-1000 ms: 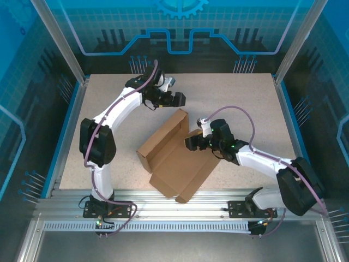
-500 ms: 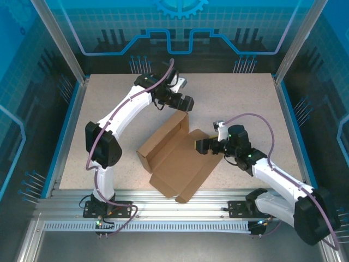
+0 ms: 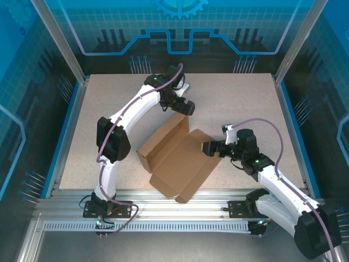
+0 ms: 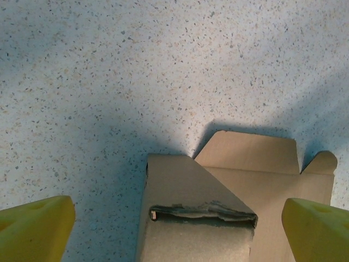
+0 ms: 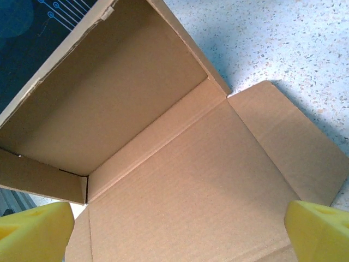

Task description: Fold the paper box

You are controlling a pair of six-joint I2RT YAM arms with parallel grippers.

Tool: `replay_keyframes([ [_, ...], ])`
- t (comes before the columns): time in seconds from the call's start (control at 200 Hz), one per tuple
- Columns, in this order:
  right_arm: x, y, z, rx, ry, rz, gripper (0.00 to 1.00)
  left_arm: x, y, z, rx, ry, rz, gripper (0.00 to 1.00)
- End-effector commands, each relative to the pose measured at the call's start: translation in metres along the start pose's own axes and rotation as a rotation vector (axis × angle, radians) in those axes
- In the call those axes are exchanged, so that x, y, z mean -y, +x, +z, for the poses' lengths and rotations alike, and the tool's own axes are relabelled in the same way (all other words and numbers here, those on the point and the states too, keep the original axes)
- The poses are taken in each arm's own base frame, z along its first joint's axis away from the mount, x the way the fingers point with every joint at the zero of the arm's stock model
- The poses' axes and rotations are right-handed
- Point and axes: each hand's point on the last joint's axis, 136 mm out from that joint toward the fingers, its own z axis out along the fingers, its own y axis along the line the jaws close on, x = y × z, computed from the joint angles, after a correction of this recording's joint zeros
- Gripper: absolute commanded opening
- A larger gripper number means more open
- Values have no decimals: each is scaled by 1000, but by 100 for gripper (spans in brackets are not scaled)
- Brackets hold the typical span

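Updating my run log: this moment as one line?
box partly folded, one wall up | left gripper open over wall's far end | right gripper open at box's right edge | nothing held

White arms (image 3: 134,107), black joints (image 3: 112,145) — purple cables (image 3: 254,120)

The paper box (image 3: 177,161) is plain brown cardboard, matt and faintly ribbed, its cut edge rough and fibrous, on a worktop (image 3: 234,98) of matt, speckled, stone-like finish, while the left end effector (image 4: 177,204) and right end effector (image 5: 178,206) carry smooth yellow plastic fingers.
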Motion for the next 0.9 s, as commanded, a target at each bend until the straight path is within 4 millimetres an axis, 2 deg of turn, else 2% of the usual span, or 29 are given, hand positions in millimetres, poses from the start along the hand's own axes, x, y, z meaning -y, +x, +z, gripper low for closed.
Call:
replay_keyframes([
  [0.0,5,2,5,1,-7,29,99,4,11,0,-62,11,56,99],
  [0.18,20,-4,7,48,67,14,97,6,14,9,-83,37,47,95],
  [0.265,16,-10,7,46,61,-6,97,12,14,10,-86,72,38,93],
  [0.465,15,-20,13,51,60,-27,97,4,12,14,-93,29,57,84],
  [0.645,13,-17,19,40,34,-6,97,12,9,13,-90,72,56,79],
  [0.896,14,-16,15,41,47,-20,97,16,10,15,-105,94,51,73],
])
